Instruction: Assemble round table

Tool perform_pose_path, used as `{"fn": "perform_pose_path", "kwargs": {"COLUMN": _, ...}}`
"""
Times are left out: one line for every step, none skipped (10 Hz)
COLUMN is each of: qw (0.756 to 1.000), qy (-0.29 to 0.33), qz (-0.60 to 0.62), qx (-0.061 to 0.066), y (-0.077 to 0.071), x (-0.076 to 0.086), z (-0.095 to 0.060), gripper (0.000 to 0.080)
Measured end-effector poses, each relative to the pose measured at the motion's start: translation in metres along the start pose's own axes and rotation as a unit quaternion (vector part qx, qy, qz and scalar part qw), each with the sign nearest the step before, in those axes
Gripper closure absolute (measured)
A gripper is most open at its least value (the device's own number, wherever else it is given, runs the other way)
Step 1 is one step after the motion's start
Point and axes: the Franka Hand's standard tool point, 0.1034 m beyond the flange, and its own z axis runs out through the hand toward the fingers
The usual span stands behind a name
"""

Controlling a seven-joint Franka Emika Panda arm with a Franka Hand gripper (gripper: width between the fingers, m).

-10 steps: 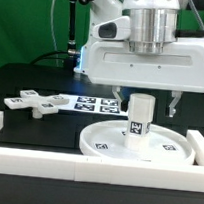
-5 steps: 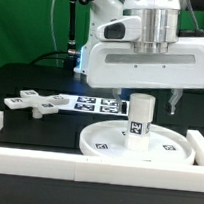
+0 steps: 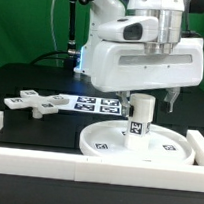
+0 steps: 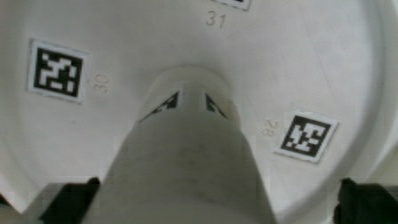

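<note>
The large round disc [image 3: 176, 149] lies flat on the table, tags facing up. The short cylindrical leg [image 3: 139, 118] stands upright at its centre. My gripper [image 3: 144, 98] straddles the leg's upper part and is open, one finger on each side, not touching it. In the wrist view the leg [image 4: 187, 140] rises from the disc [image 4: 107, 130] between my dark fingertips [image 4: 68, 200], and the gripper [image 4: 222, 205] holds nothing. The flat cross-shaped foot piece [image 3: 32, 103] lies on the table at the exterior view's left.
The marker board [image 3: 95, 103] lies behind the disc. A white straight-walled rim [image 3: 84, 167] runs along the front and up both sides [image 3: 201, 145]. A dark table surface [image 3: 32, 79] and a green backdrop lie beyond.
The hand has turned a good way above the leg. The leg, disc and foot piece have not moved.
</note>
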Motion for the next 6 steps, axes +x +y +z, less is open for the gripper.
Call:
{"fn": "perform_pose_path", "kwargs": {"qw": 1.0, "qy": -0.002, "qz": -0.02, "qx": 0.001, "y": -0.0004, "x": -0.0008, "z": 0.001, "gripper": 0.0151}}
{"fn": "perform_pose_path", "kwargs": {"qw": 0.998, "qy": -0.003, "qz": -0.062, "qx": 0.002, "y": 0.0005, "x": -0.0018, "z": 0.0013, "gripper": 0.0151}}
{"fn": "perform_pose_path", "kwargs": {"qw": 0.996, "qy": -0.005, "qz": -0.093, "qx": 0.003, "y": 0.002, "x": -0.0024, "z": 0.001, "gripper": 0.0151}}
{"fn": "perform_pose_path", "kwargs": {"qw": 0.993, "qy": -0.005, "qz": -0.117, "qx": 0.003, "y": 0.0024, "x": -0.0028, "z": 0.0011, "gripper": 0.0151}}
{"fn": "perform_pose_path", "kwargs": {"qw": 0.99, "qy": -0.005, "qz": -0.138, "qx": 0.002, "y": 0.0029, "x": -0.003, "z": 0.0011, "gripper": 0.0151}}
{"fn": "perform_pose_path", "kwargs": {"qw": 0.986, "qy": -0.006, "qz": -0.169, "qx": 0.001, "y": 0.0041, "x": -0.0035, "z": 0.001, "gripper": 0.0151}}
